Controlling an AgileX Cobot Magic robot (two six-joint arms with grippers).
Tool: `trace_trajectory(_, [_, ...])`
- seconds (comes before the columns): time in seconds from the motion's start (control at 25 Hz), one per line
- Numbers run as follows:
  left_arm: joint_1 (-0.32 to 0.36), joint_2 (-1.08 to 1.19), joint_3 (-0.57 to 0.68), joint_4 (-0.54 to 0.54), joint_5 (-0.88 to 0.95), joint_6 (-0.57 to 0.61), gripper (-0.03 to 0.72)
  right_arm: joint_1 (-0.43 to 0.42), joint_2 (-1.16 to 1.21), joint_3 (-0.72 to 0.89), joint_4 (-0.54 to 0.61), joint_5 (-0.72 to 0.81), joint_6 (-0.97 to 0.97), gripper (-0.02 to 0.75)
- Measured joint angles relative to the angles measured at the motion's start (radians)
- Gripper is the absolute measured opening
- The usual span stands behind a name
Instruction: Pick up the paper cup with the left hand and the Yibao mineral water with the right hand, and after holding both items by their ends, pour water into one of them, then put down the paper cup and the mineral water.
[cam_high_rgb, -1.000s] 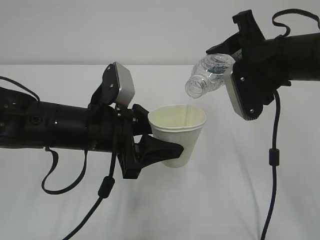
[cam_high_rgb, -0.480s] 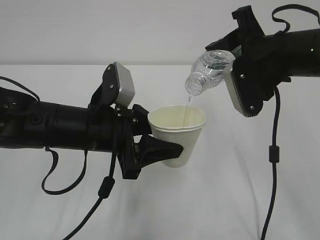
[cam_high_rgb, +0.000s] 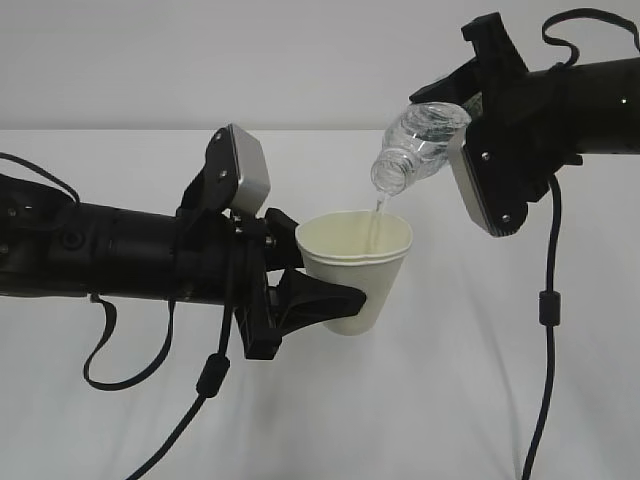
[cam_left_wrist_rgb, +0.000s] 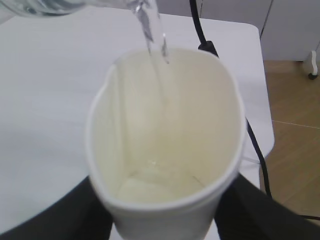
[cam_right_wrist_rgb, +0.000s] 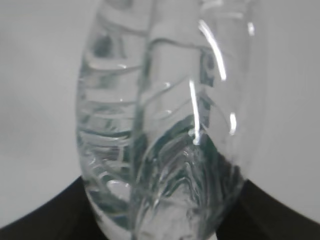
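Observation:
My left gripper (cam_high_rgb: 305, 300) is shut on the white paper cup (cam_high_rgb: 355, 270) and holds it upright above the table; the cup's cream inside fills the left wrist view (cam_left_wrist_rgb: 165, 145), with black fingers (cam_left_wrist_rgb: 55, 215) on both sides. My right gripper (cam_high_rgb: 470, 110) is shut on the clear Yibao mineral water bottle (cam_high_rgb: 415, 145), tilted with its open mouth down-left over the cup. A thin stream of water (cam_high_rgb: 377, 215) falls from the mouth into the cup, also seen in the left wrist view (cam_left_wrist_rgb: 152, 30). The bottle's ribbed body fills the right wrist view (cam_right_wrist_rgb: 160, 125). Its green label is hidden.
A white table (cam_high_rgb: 480, 400) lies under both arms. Black cables (cam_high_rgb: 205, 380) (cam_high_rgb: 545, 300) hang from the left arm and the right arm. In the left wrist view the table's right edge (cam_left_wrist_rgb: 262, 100) and a wood floor beyond it show.
The bottle has stayed tilted and water has kept streaming into the cup. The left arm and cup have stayed still.

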Motion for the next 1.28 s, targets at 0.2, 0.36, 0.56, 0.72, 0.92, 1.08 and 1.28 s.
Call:
trace_trajectory(0.2, [0.000,0.000,0.000,0.000,0.000,0.000,0.401,0.000,0.000,0.000,0.000,0.000,0.000,0.424])
trace_trajectory(0.36, [0.000,0.000,0.000,0.000,0.000,0.000,0.401,0.000,0.000,0.000,-0.002,0.000,0.000,0.424])
trace_trajectory(0.56, [0.000,0.000,0.000,0.000,0.000,0.001,0.401,0.000,0.000,0.000,-0.007,0.000,0.000,0.424])
trace_trajectory(0.72, [0.000,0.000,0.000,0.000,0.000,0.001,0.401,0.000,0.000,0.000,-0.007,0.000,0.000,0.424])
trace_trajectory(0.92, [0.000,0.000,0.000,0.000,0.001,0.001,0.401,0.000,0.000,-0.011,-0.009,-0.002,-0.002,0.424])
trace_trajectory(1.08, [0.000,0.000,0.000,0.000,0.002,0.001,0.401,0.000,0.000,-0.011,-0.009,-0.002,-0.002,0.424])
trace_trajectory(1.28, [0.000,0.000,0.000,0.000,0.002,0.001,0.401,0.000,0.000,-0.011,-0.011,-0.002,-0.002,0.424])
